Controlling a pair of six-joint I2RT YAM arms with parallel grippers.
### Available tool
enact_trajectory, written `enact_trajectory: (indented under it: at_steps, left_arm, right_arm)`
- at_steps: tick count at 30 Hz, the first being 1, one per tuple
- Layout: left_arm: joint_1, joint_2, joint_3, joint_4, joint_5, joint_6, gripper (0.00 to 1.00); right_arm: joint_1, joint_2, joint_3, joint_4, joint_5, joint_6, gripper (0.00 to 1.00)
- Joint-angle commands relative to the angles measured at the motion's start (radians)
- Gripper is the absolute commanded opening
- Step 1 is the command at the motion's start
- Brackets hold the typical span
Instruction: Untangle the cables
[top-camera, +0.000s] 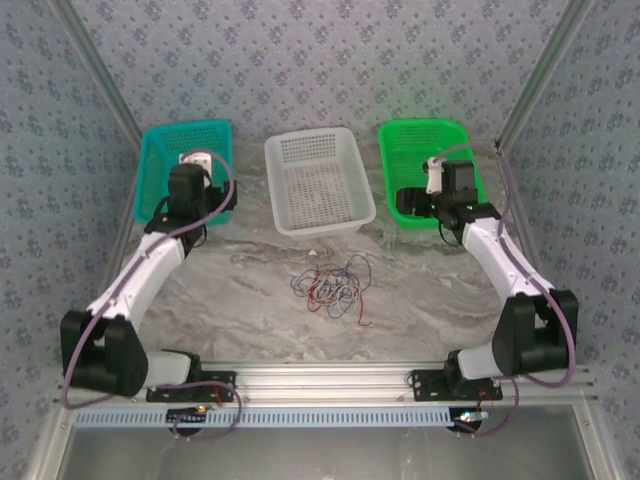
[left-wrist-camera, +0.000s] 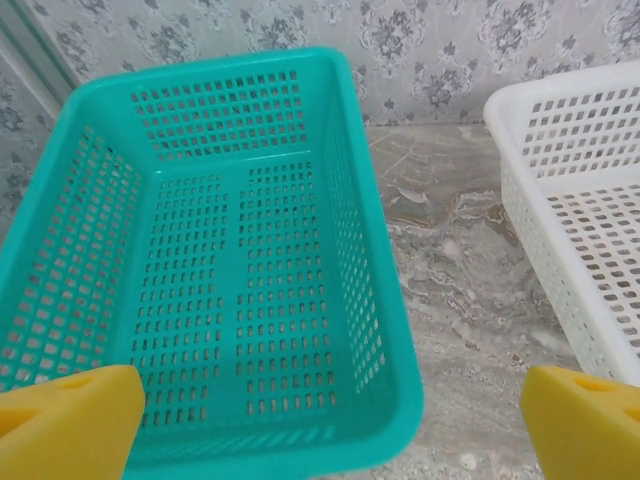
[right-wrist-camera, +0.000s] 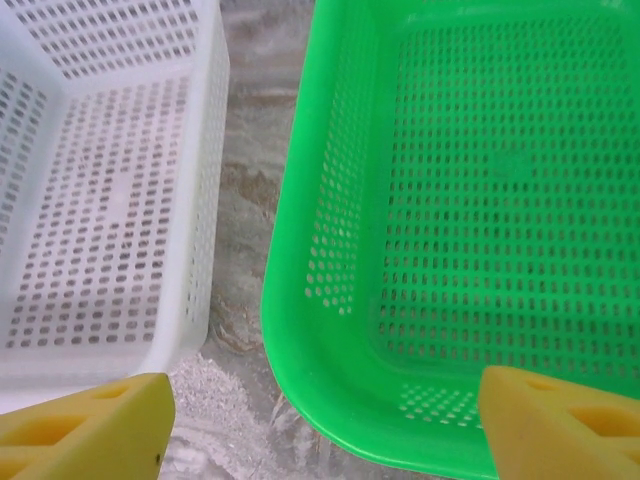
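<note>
Left fingers (left-wrist-camera: 65, 425): spread wide, empty (over teal basket (left-wrist-camera: 345, 250)).
Right fingers (right-wrist-camera: 85, 430): spread wide, empty.
Cables (top-camera: 333, 283): tangled on bench (top-camera: 240, 290).

1. There's a teal basket (top-camera: 185, 128) far left on the marble table (top-camera: 250, 275).
2. White basket (top-camera: 320, 185) sits in the middle, apart from both.
3. Green basket (top-camera: 415, 160) stands on the right.
</note>
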Motion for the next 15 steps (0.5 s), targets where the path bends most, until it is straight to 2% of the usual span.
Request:
enact_trajectory:
  at_steps: [1, 9, 15]
  left_arm:
    - [0.038, 0.097, 0.058, -0.095, 0.112, -0.046, 0.94]
    - [0.040, 0.221, 0.080, -0.094, 0.186, -0.092, 0.86]
    - [0.036, 0.272, 0.089, -0.117, 0.224, -0.107, 0.74]
  right_arm:
    - [0.005, 0.039, 0.017, -0.112, -0.058, 0.052, 0.82]
    - [0.023, 0.093, 0.010, -0.120, -0.082, 0.069, 0.82]
    - [0.034, 0.092, -0.008, -0.119, -0.088, 0.069, 0.82]
